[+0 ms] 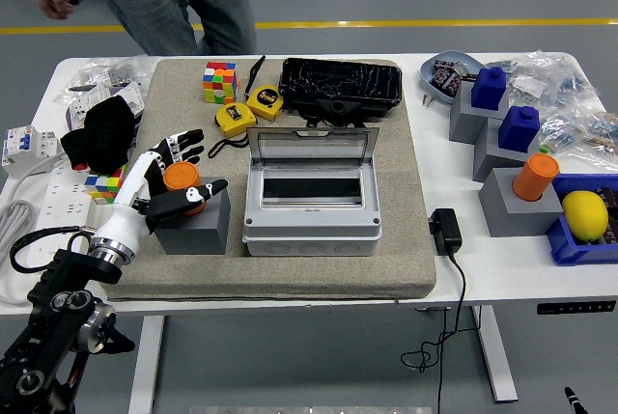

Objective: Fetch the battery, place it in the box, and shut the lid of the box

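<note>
1. Reaching in from my left, the left hand [166, 180] has its fingers [185, 144] spread, thumb touching the orange battery [181, 179], not gripping.
2. I see the battery upright on a grey block [193, 224].
3. Just beside it, the box [311, 207] stands lid-up on the desk [502, 264].
</note>
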`<action>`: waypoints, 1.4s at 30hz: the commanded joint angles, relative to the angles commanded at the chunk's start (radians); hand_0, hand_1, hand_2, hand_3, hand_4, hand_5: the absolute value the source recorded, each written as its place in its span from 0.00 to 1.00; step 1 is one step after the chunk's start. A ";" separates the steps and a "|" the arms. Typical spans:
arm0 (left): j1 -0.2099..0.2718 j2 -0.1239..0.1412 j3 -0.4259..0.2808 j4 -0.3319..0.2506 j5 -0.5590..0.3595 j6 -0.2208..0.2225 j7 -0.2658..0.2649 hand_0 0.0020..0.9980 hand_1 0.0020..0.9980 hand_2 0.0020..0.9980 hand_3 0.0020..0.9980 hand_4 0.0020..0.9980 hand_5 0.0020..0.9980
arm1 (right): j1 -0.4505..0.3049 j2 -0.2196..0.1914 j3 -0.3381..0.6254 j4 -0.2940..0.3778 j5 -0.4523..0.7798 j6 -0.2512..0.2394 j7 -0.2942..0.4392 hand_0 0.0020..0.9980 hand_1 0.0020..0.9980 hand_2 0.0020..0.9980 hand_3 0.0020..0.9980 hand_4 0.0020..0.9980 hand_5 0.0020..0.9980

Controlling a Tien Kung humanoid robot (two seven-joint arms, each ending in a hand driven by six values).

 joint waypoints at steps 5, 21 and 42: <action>-0.001 0.001 0.003 -0.001 -0.003 0.001 0.003 0.75 0.78 0.73 0.72 1.00 0.00 | 0.001 0.000 -0.002 0.000 0.002 0.000 0.000 0.87 0.83 0.78 0.79 1.00 1.00; -0.008 -0.004 0.010 0.006 0.009 0.039 0.000 0.56 0.52 0.47 0.47 1.00 0.00 | 0.003 0.000 -0.001 0.000 0.003 0.000 0.001 0.87 0.83 0.78 0.79 1.00 1.00; -0.011 -0.006 0.022 0.003 -0.002 0.070 -0.013 0.50 0.49 0.43 0.42 1.00 0.00 | 0.005 -0.001 0.001 0.000 -0.002 0.000 -0.001 0.87 0.83 0.78 0.79 1.00 1.00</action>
